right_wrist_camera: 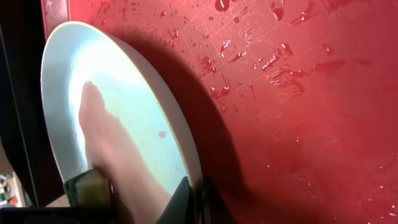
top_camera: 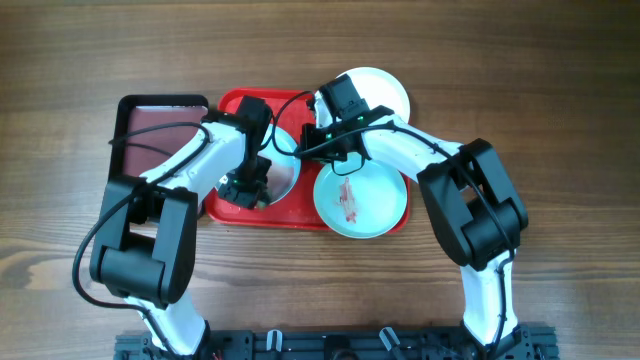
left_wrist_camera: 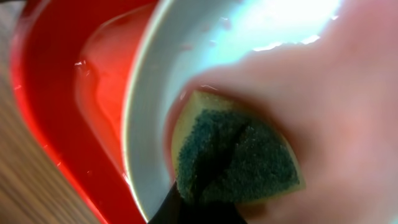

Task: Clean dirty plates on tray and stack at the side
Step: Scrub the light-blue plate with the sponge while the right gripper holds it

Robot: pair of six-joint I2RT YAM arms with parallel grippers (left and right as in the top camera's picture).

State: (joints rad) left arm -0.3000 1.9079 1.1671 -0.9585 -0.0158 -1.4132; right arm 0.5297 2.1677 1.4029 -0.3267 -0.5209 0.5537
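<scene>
The red tray (top_camera: pixel 232 101) lies at the table's middle left. A pale plate (top_camera: pixel 286 168) stands tilted in it, wet with a reddish film. My right gripper (top_camera: pixel 318 140) is shut on the plate's rim (right_wrist_camera: pixel 198 196). My left gripper (top_camera: pixel 248 188) is shut on a green and yellow sponge (left_wrist_camera: pixel 236 155) pressed against the plate's face (left_wrist_camera: pixel 149 124). The sponge also shows in the right wrist view (right_wrist_camera: pixel 93 186). A pale blue-green plate with a red sauce smear (top_camera: pixel 360 200) lies over the tray's right edge. A clean white plate (top_camera: pixel 380 88) lies behind it.
A dark maroon, black-rimmed tray (top_camera: pixel 150 125) lies left of the red tray. The red tray's floor (right_wrist_camera: pixel 298 112) is wet with droplets. The left arm is over the red tray's left part, the right arm over its middle and right. Bare wood table surrounds the trays.
</scene>
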